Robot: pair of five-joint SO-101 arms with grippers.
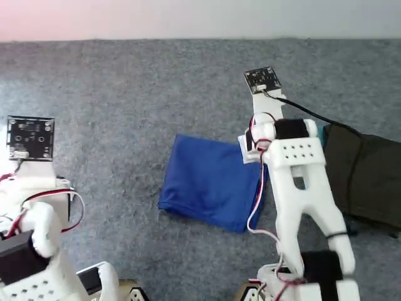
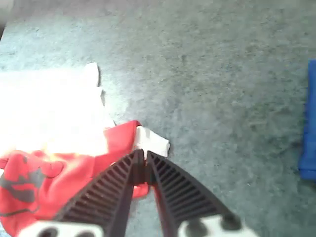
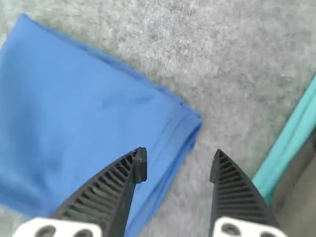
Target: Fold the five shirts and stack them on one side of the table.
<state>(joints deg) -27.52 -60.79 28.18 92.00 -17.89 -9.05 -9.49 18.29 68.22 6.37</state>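
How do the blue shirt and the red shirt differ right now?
The blue shirt is folded into a flat rectangle; the red shirt lies crumpled. The blue shirt is plain; the red shirt carries a grey print. The blue shirt's edge sits under the open right gripper; the red shirt sits at the shut left gripper, against a white shirt. Both lie on the grey table.
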